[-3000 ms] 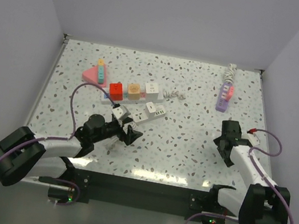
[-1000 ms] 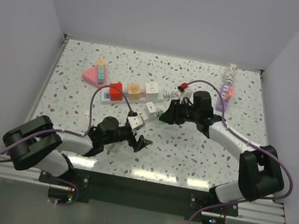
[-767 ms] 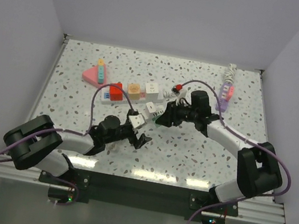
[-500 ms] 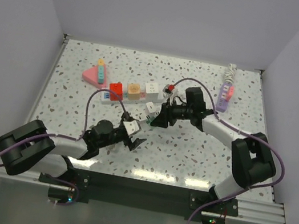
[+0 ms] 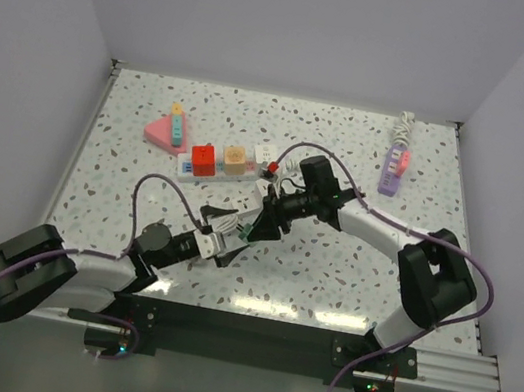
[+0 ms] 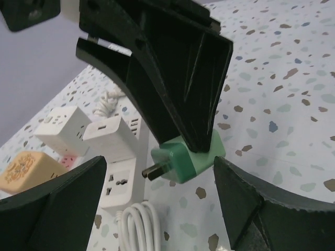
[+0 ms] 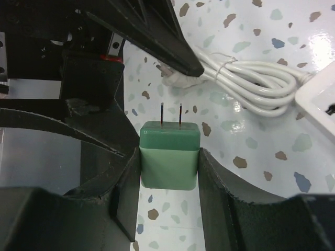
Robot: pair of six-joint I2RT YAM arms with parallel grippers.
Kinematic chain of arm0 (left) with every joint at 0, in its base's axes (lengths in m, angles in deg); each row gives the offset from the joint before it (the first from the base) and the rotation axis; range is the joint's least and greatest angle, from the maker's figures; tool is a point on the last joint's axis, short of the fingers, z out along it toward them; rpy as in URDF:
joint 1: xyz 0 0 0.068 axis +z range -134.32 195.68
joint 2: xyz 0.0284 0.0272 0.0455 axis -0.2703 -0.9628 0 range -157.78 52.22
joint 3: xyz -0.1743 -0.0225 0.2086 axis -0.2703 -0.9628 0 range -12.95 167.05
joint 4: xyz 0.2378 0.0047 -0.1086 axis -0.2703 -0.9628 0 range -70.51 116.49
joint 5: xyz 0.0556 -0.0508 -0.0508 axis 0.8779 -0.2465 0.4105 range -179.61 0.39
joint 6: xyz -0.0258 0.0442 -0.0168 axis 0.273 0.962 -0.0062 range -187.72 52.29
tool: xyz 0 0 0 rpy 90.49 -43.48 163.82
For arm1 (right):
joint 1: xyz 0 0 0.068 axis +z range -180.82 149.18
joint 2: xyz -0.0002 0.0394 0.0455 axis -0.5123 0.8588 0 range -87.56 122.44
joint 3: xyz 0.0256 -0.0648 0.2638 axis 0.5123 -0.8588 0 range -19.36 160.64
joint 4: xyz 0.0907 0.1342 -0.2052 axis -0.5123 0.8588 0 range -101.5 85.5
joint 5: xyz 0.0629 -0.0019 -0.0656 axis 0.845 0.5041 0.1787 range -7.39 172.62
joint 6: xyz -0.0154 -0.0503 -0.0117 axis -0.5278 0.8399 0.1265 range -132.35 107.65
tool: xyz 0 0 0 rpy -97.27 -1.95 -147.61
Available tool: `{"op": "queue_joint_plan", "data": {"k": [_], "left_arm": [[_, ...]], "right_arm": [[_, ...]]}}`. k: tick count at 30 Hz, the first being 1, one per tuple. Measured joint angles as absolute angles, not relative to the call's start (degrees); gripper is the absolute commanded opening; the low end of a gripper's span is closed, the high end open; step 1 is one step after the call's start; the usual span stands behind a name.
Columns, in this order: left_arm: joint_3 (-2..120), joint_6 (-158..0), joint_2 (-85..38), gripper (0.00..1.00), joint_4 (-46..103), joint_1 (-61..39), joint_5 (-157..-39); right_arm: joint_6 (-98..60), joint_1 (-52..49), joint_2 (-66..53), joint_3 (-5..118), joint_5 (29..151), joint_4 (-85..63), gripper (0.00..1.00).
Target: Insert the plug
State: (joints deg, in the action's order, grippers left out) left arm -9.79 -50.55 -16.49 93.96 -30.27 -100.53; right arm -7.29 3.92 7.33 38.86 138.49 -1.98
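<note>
Right gripper [image 7: 169, 152] is pinching the green plug [image 7: 168, 168] squarely between its jaws, prongs poking out past the tips toward a bundled white cord [image 7: 246, 78]. Left gripper [image 6: 157, 180] is spread wide. The plug hangs just ahead of its gap, untouched, with a white socket block [image 6: 118, 151] on the table well below the prongs.

The speckled table [image 5: 351, 151] bears a pink triangular socket [image 5: 163, 132] far left and a purple strip [image 5: 394, 169] far right. A white power strip [image 6: 112, 141] lies near centre.
</note>
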Motion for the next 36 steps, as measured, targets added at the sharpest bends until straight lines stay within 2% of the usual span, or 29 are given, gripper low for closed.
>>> {"op": "queue_joint_plan", "data": {"k": [10,16,30,36], "left_arm": [[-10.0,-48.7,-11.3,0.75,94.5,-30.5,-114.5],[-10.0,-48.6,-12.3,0.76,93.5,-30.5,-122.8],[-9.6,-47.1,-14.9,0.78,92.8,-30.5,-120.7],[-7.4,-46.8,-18.1,0.72,91.6,-30.5,-119.5]], "right_arm": [[-5.5,4.7,8.7,40.0,142.6,0.5,0.0],[-4.3,4.7,8.9,40.2,145.4,1.5,0.0],[-2.2,4.8,8.8,40.2,147.8,2.9,0.0],[-1.8,5.2,8.7,40.2,147.9,2.9,0.0]]}}
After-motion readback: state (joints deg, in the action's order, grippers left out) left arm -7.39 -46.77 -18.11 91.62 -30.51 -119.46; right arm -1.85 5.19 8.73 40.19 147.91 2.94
